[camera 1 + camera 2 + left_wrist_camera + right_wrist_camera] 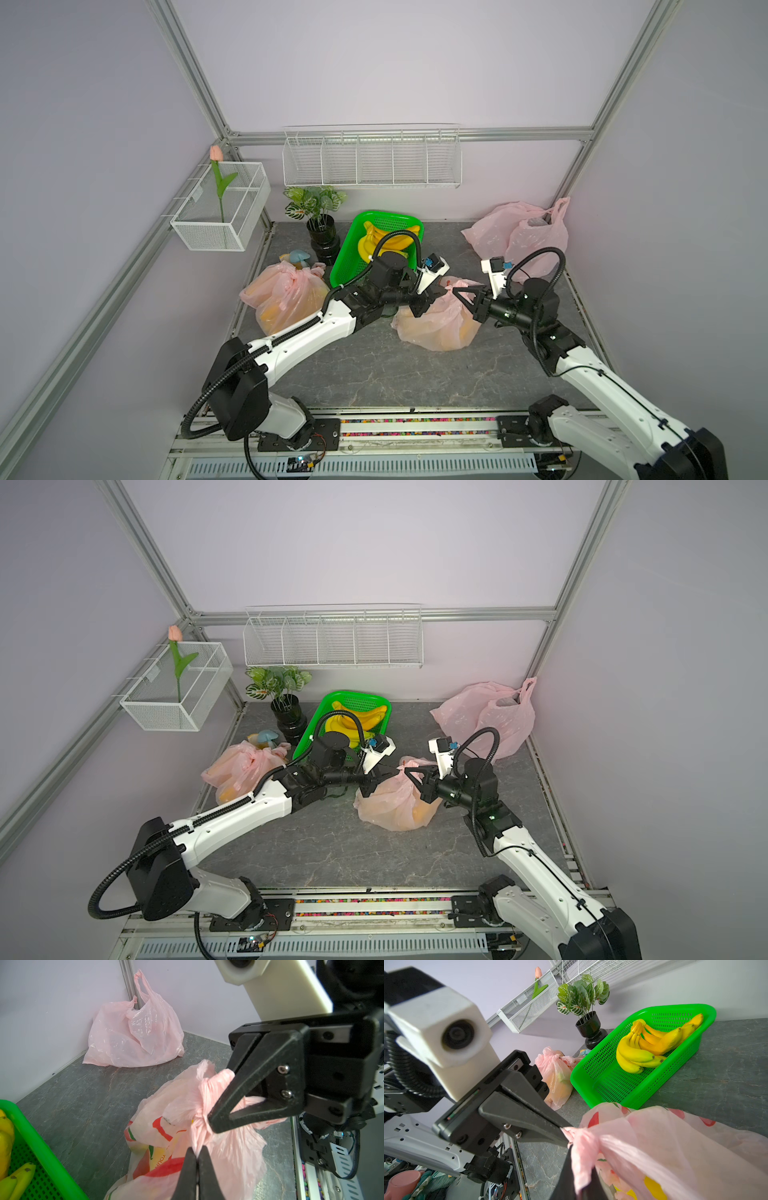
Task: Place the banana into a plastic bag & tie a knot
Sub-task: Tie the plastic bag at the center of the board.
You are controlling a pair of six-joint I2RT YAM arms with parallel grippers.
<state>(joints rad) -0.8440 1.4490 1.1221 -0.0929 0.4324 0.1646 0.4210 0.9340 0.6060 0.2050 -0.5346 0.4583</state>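
Observation:
A pink printed plastic bag (436,328) (395,808) lies at the middle of the grey table, and both arms meet over its top. Its handles are bunched into a twisted knot (199,1118). My left gripper (197,1150) (441,287) is shut on a handle strip just beside that knot. Shut on the other strip from the opposite side is my right gripper (581,1167) (457,293). The banana (654,1188) shows only as a yellow shape through the plastic.
A green basket (345,266) with bunches of bananas (386,241) stands behind the left arm. A tied pink bag (282,299) lies at the left, loose pink bags (519,237) in the back right corner. A potted plant (322,237) and wire baskets (220,208) stand at the back left.

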